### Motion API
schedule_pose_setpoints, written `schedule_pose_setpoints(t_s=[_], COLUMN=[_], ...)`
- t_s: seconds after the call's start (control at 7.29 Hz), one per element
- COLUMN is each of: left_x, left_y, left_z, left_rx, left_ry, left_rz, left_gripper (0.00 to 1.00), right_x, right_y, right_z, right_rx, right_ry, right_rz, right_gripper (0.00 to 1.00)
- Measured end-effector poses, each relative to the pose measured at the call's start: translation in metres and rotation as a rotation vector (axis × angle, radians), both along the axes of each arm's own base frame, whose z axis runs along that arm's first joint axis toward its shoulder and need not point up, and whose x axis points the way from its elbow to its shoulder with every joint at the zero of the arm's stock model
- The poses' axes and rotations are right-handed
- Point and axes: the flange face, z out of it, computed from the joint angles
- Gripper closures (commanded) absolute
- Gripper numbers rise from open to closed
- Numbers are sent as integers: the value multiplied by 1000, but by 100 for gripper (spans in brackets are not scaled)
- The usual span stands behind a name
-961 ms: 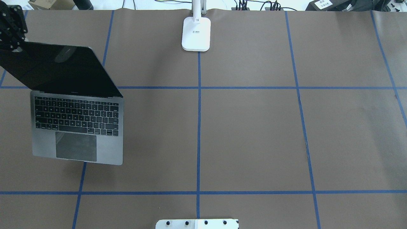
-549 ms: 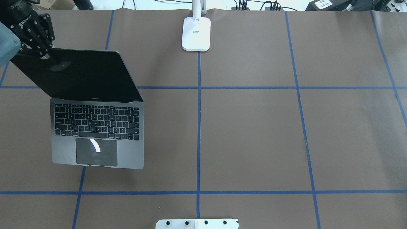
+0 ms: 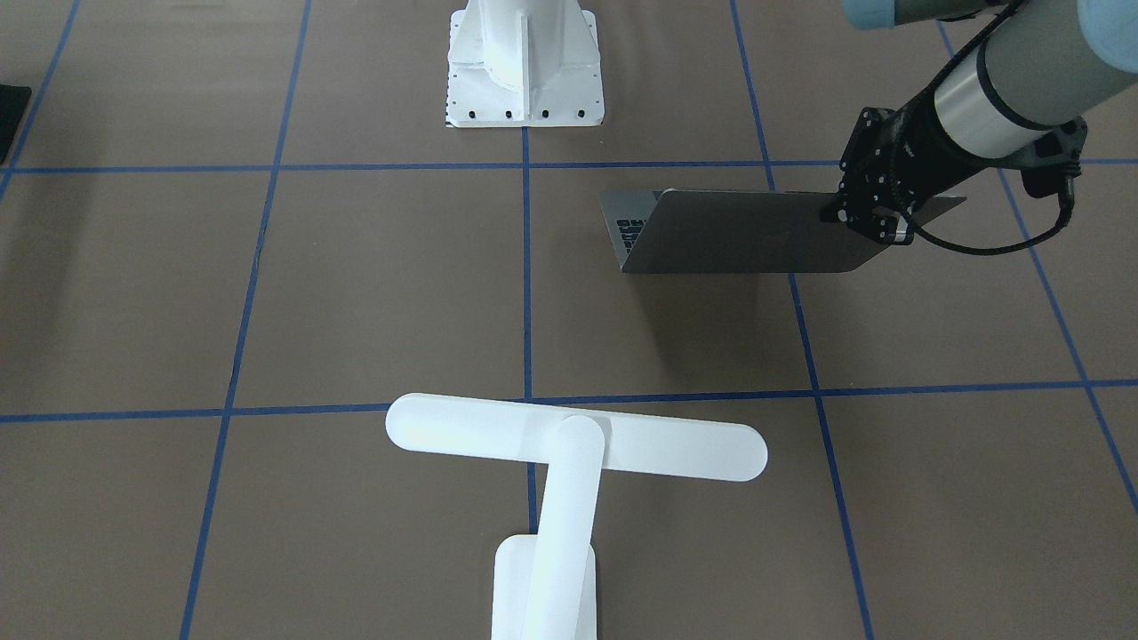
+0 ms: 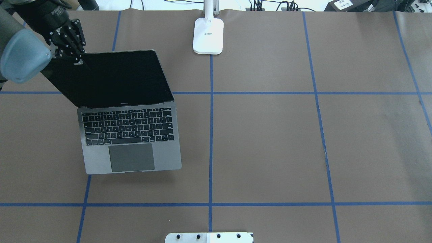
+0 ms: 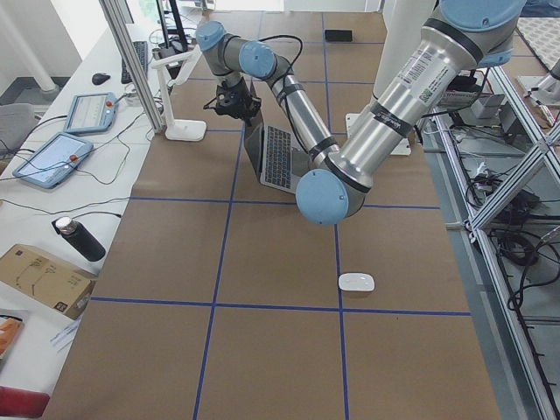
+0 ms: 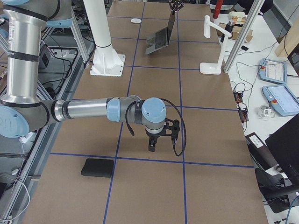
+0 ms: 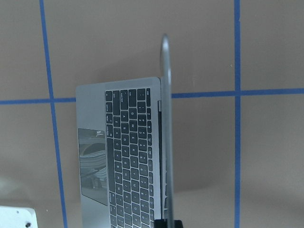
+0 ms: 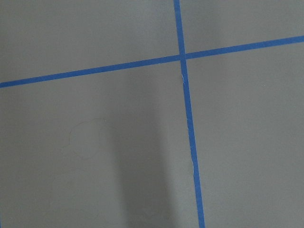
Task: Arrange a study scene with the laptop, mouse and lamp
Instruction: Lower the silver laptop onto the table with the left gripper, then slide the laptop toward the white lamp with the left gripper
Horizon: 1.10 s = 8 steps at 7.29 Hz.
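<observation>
The grey laptop hangs open from my left gripper over the left half of the table, its dark screen upright; it also shows in the front view and the left wrist view. My left gripper is shut on the screen's top edge, also seen in the front view. The white lamp stands at the far middle edge, its base in the overhead view and its bar head in the front view. The white mouse lies near the table's left end. My right gripper hangs low over bare table; it is open.
The white ribbed pedestal stands at the robot's side of the table. A black square mat lies near the table's right end. Blue tape lines divide the brown table cover. Operator gear lies beyond the far edge.
The laptop has moved to the right, toward the table's middle, with my left gripper shut on its screen's top edge. The lamp has not moved.
</observation>
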Motion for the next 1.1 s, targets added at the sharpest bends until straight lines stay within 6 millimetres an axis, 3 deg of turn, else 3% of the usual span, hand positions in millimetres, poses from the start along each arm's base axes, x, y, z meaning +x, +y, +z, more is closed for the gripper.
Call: schedule_pose_setpoints(t_s=[0.41,1.1], left_x=[35,67], left_y=[-13,-6], left_z=[-10,-14], left_rx=[-44,-61], left_ry=[0,-8], left_rz=[-15,21], left_gripper=[100,100], right_x=[2,4], right_y=[1,1], right_z=[0,0], right_rx=[-1,0], right_ry=[0,0], right_rz=[5,9], right_gripper=[0,0])
